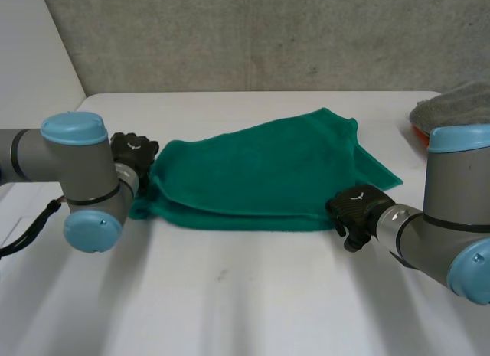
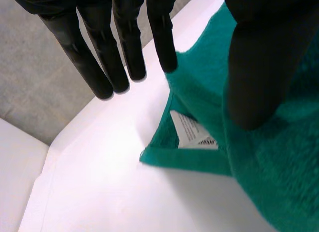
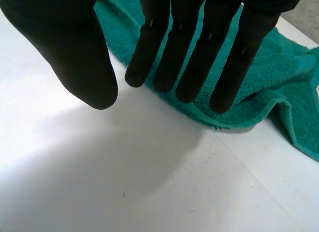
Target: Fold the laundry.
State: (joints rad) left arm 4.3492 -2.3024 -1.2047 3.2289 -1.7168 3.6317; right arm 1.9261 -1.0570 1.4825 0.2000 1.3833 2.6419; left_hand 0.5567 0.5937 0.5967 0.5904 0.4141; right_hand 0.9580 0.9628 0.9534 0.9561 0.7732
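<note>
Green towel between left hand and right hand — both outstretched, holding nothing.

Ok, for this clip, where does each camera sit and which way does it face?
Head view: behind and between the arms, looking down at the white table and green towel; both arms, left hand, right hand.
Left wrist view: on the left wrist, looking along the palm at a towel corner with a white label; straight fingers.
Right wrist view: on the right wrist, facing the towel's folded edge; straight fingers.
Shared: the towel, in all three.
</note>
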